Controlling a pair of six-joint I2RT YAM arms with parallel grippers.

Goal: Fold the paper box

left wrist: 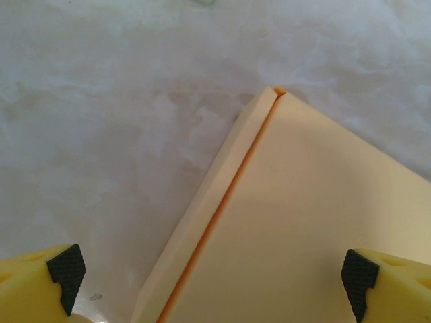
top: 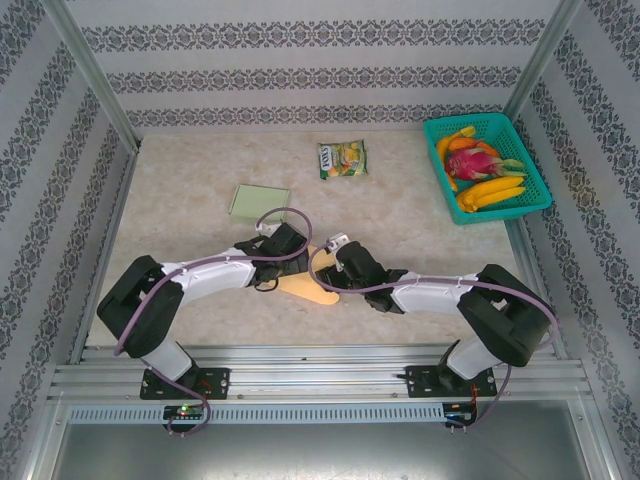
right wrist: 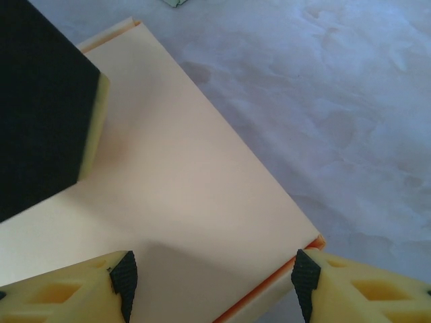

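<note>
Cream paper box (left wrist: 303, 222) lies flat, apparently folded, orange-edged

The box (top: 312, 290) lies on the table (top: 200, 180) near its front middle, with the left gripper (left wrist: 212, 272) over its left part and the right gripper (right wrist: 214, 279) over its right. Behind it, to the left, lies a green box. Farther back lies a packet (top: 342, 159). In the far right corner a basket (top: 465, 121) holds fruit (top: 485, 188).
</note>
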